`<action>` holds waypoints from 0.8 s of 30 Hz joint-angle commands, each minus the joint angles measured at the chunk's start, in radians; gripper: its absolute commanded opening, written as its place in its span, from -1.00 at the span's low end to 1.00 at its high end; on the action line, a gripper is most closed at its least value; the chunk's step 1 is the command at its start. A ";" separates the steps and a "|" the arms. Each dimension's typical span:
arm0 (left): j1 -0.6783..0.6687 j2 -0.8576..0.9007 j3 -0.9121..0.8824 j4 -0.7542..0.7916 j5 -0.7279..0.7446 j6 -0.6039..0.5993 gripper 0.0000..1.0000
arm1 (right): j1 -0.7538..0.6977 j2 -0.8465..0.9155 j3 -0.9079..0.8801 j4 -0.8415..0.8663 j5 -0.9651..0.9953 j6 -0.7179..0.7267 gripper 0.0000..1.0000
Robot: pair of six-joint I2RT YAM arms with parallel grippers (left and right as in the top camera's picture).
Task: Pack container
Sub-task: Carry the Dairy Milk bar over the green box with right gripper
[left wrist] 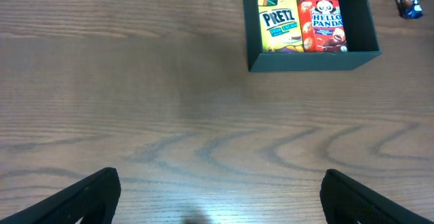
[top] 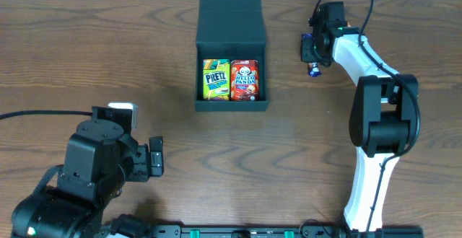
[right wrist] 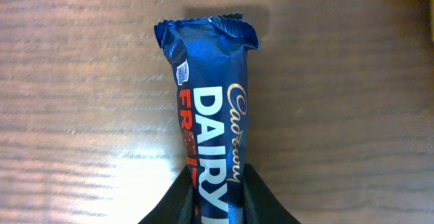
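Cadbury bar (right wrist: 213, 81) clamped in my right end effector (right wrist: 218, 180), lower end cut off | left end effector (left wrist: 220, 197) apart | container (top: 232, 106) open, Pretz box (top: 216, 79) and Hello Panda box (top: 245, 79) inside

"PRETZ" on yellow packet (left wrist: 279, 22), "HELLO PANDA" on red packet (left wrist: 321, 22), "Cadbury DAIRY" on blue wrapper (right wrist: 213, 108)
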 commanded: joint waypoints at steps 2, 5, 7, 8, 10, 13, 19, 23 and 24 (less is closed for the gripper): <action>0.003 -0.003 0.012 -0.001 0.000 0.021 0.90 | -0.002 -0.032 0.017 -0.048 -0.077 0.034 -0.73; 0.003 -0.003 0.012 -0.001 0.000 0.021 0.91 | 0.009 -0.089 0.022 -0.081 -0.099 0.063 -0.75; 0.003 -0.003 0.012 -0.001 0.000 0.021 0.90 | 0.021 -0.134 0.022 -0.102 -0.098 0.095 -0.79; 0.003 -0.003 0.012 -0.001 0.000 0.021 0.90 | 0.029 -0.157 0.022 -0.112 -0.099 0.113 -0.82; 0.003 -0.003 0.012 -0.001 0.000 0.021 0.91 | 0.049 -0.204 0.022 -0.128 -0.098 0.129 -0.87; 0.003 -0.003 0.012 -0.001 0.000 0.021 0.90 | 0.101 -0.281 0.022 -0.153 -0.099 0.137 -0.87; 0.003 -0.003 0.012 -0.001 0.000 0.021 0.90 | 0.230 -0.352 0.022 -0.197 -0.098 0.179 -0.87; 0.003 -0.003 0.012 -0.001 0.000 0.021 0.91 | 0.317 -0.340 0.017 -0.243 -0.077 0.293 -0.97; 0.003 -0.003 0.012 -0.001 0.000 0.021 0.91 | 0.348 -0.333 0.014 -0.257 -0.025 0.327 -0.97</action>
